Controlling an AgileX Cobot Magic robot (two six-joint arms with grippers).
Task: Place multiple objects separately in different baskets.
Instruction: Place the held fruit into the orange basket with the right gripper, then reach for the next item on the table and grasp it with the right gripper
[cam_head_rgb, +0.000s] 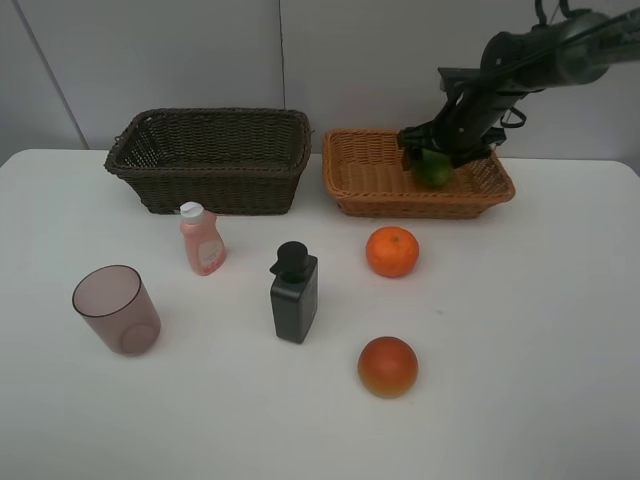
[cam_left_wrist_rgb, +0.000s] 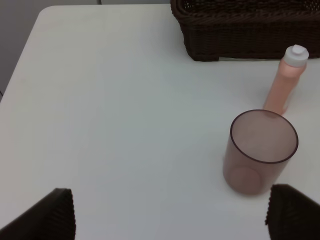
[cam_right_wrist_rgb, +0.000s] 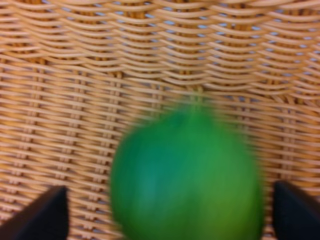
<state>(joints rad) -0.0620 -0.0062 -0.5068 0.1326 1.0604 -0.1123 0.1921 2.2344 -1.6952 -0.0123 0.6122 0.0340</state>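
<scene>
My right gripper hangs over the light orange-tan basket, jaws open, with the green oval fruit just below it. In the right wrist view the green fruit is blurred and sits free between the spread fingers, above the basket weave. On the table stand the orange, the red-orange fruit, the dark grey pump bottle, the pink bottle and the mauve cup. My left gripper is open, short of the cup and the pink bottle.
The dark brown basket stands at the back left, beside the tan one; its corner shows in the left wrist view. A grey wall rises right behind both baskets. The right arm reaches in from the upper right.
</scene>
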